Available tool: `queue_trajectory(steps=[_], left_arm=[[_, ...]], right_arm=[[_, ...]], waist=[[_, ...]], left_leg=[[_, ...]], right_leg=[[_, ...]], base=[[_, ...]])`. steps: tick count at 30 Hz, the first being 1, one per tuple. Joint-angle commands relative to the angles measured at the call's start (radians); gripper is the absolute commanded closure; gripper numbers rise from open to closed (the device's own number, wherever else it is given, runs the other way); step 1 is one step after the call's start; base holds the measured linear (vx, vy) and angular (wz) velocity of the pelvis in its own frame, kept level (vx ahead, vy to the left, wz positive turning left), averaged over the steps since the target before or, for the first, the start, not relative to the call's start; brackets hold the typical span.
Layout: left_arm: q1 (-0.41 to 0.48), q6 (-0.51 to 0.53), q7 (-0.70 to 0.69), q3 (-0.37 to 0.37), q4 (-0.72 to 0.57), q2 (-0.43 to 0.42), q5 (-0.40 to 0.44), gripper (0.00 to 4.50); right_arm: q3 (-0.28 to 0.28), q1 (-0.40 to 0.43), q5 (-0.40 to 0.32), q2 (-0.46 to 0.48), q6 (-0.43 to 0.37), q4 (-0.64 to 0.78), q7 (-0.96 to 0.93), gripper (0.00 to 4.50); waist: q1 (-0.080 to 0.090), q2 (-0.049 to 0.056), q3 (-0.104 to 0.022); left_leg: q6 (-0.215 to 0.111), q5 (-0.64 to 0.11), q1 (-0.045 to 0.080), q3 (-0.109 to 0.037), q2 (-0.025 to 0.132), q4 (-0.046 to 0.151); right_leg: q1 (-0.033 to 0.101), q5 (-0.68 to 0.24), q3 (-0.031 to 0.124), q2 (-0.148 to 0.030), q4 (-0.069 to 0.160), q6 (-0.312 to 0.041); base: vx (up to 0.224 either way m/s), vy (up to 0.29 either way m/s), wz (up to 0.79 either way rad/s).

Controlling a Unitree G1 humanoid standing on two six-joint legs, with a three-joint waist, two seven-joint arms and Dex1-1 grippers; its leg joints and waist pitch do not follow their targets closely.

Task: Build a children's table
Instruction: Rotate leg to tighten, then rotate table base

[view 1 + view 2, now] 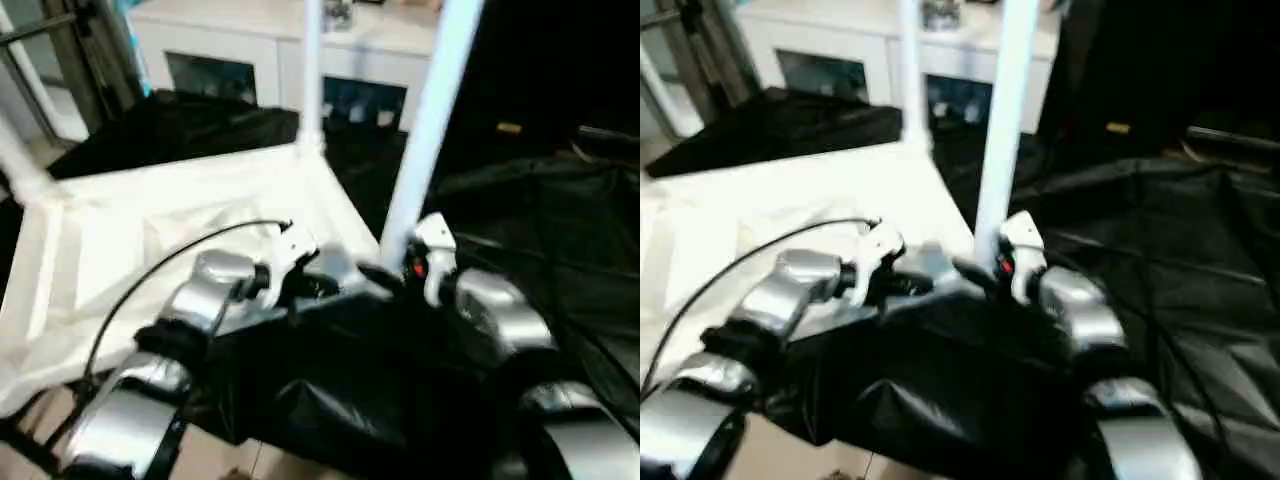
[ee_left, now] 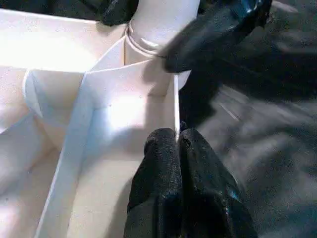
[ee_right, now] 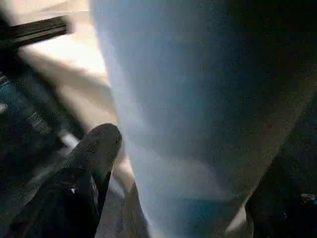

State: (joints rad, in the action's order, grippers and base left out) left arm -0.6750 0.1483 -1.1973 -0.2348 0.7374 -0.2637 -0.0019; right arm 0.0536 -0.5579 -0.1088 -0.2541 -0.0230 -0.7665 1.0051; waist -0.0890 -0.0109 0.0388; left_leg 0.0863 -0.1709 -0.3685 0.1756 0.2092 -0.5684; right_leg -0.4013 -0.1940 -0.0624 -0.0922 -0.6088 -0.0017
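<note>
Inverted table top (image 1: 150, 240): left gripper (image 2: 177, 141) clamped on its rim; right gripper (image 3: 173, 163) clamped on upright leg (image 1: 425, 130). No legible writing.

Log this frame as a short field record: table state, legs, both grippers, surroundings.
table top: white, upside down, ribbed underside up
legs seated: far corner leg; near corner leg; third at far left corner
left gripper: shut on table top rim beside near corner socket
right gripper: fingers either side of near corner leg, low on it
under the work: black sheet
background: white cabinet
</note>
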Motion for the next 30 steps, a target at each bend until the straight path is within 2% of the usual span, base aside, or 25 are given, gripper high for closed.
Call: queue_trajectory(steps=[1,3,4,9,14,17,20,21,22,23,26,27,29,30], left_arm=[[-0.001,-0.01,-0.078,-0.041,-0.046,0.013,-0.02,4.5],[0.004,-0.01,-0.103,-0.043,-0.055,-0.002,-0.019,4.5],[0.006,-0.009,-0.135,-0.044,-0.061,-0.018,-0.022,4.5],[0.014,0.003,-0.173,-0.047,-0.08,-0.037,-0.031,4.5],[0.027,0.021,-0.201,-0.053,-0.107,-0.049,-0.042,4.5],[0.028,0.014,-0.171,-0.043,-0.103,-0.039,-0.036,4.5],[0.011,0.009,-0.085,-0.018,-0.07,-0.012,-0.021,4.5],[-0.005,0.009,-0.023,-0.003,-0.044,0.006,-0.011,4.5],[-0.018,0.007,0.024,0.004,-0.024,0.017,-0.003,4.5],[-0.018,0.007,0.024,0.004,-0.024,0.017,-0.003,4.5],[-0.062,0.002,0.187,0.028,0.043,0.062,0.021,4.5],[-0.077,0.007,0.246,0.039,0.065,0.082,0.024,4.5],[-0.113,0.012,0.366,0.063,0.111,0.138,0.026,4.5],[-0.113,0.012,0.366,0.063,0.111,0.138,0.026,4.5]], right_arm=[[0.082,0.032,-0.011,0.009,-0.043,0.031,0.121,0.81],[0.088,0.046,-0.025,-0.007,-0.07,0.059,0.165,0.81],[0.092,0.056,-0.036,-0.021,-0.095,0.084,0.206,0.96],[0.095,0.066,-0.04,-0.031,-0.127,0.113,0.238,1.23],[0.1,0.073,-0.051,-0.035,-0.15,0.135,0.247,1.66],[0.089,0.074,-0.056,-0.021,-0.159,0.135,0.224,1.81],[0.067,0.065,-0.041,0.004,-0.146,0.105,0.154,1.9],[0.057,0.056,-0.024,0.02,-0.131,0.075,0.092,1.94],[0.044,0.04,-0.008,0.037,-0.123,0.037,0.012,1.94],[0.044,0.04,-0.008,0.037,-0.123,0.037,0.012,1.95],[-0.009,-0.015,0.029,0.098,-0.093,-0.097,-0.292,2.01],[-0.016,-0.024,0.036,0.116,-0.085,-0.124,-0.353,2.02],[-0.04,-0.047,0.042,0.172,-0.073,-0.177,-0.502,2.03],[-0.04,-0.047,0.042,0.172,-0.073,-0.177,-0.502,2.03]], waist=[[-0.004,-0.003,-0.057],[-0.005,0.0,-0.056],[-0.006,-0.001,-0.054],[-0.01,-0.003,-0.053],[-0.01,-0.002,-0.055],[-0.008,-0.002,-0.055],[-0.007,-0.002,-0.054],[-0.005,-0.006,-0.051],[-0.005,-0.005,-0.05],[-0.003,-0.005,-0.048],[0.006,-0.004,-0.048],[0.01,-0.005,-0.047],[0.012,-0.004,-0.047],[0.012,-0.005,-0.048]], left_leg=[[-0.096,-0.173,0.008,0.006,0.022,0.057],[-0.091,-0.184,0.009,0.006,0.025,0.058],[-0.085,-0.201,0.011,0.007,0.025,0.06],[-0.058,-0.218,0.011,0.006,0.025,0.063],[-0.054,-0.198,0.011,0.006,0.025,0.062],[-0.055,-0.194,0.011,0.006,0.024,0.061],[-0.047,-0.209,0.012,0.006,0.024,0.062],[-0.037,-0.23,0.013,0.006,0.022,0.064],[-0.026,-0.249,0.017,0.005,0.021,0.065],[-0.02,-0.257,0.016,0.004,0.02,0.067],[0.016,-0.267,0.015,-0.002,0.017,0.071],[0.016,-0.273,0.013,-0.002,0.016,0.072],[0.017,-0.293,0.017,-0.001,0.016,0.071],[0.018,-0.292,0.017,-0.002,0.015,0.071]], right_leg=[[0.056,-0.02,0.033,-0.041,0.058,-0.277],[0.053,-0.043,0.033,-0.044,0.06,-0.28],[0.052,-0.079,0.034,-0.044,0.063,-0.274],[0.051,-0.129,0.036,-0.047,0.067,-0.261],[0.052,-0.11,0.035,-0.047,0.063,-0.259],[0.051,-0.098,0.035,-0.046,0.064,-0.262],[0.049,-0.118,0.035,-0.047,0.066,-0.259],[0.047,-0.168,0.037,-0.048,0.072,-0.247],[0.044,-0.216,0.038,-0.051,0.078,-0.236],[0.043,-0.241,0.038,-0.051,0.08,-0.228],[0.042,-0.313,0.038,-0.053,0.086,-0.195],[0.043,-0.324,0.037,-0.051,0.087,-0.188],[0.037,-0.339,0.038,-0.05,0.092,-0.178],[0.037,-0.333,0.038,-0.049,0.091,-0.178]], base=[[0.0,0.0,0.0],[0.0,0.0,0.0],[0.0,0.0,0.0],[0.0,0.0,0.0],[0.0,0.0,0.0],[0.0,0.0,0.0],[0.0,0.0,0.0],[0.0,0.0,0.0],[0.0,0.0,0.0],[0.0,0.0,0.0],[0.0,0.0,0.0],[0.0,0.0,0.0],[0.0,0.0,0.0],[0.0,0.0,0.0]])
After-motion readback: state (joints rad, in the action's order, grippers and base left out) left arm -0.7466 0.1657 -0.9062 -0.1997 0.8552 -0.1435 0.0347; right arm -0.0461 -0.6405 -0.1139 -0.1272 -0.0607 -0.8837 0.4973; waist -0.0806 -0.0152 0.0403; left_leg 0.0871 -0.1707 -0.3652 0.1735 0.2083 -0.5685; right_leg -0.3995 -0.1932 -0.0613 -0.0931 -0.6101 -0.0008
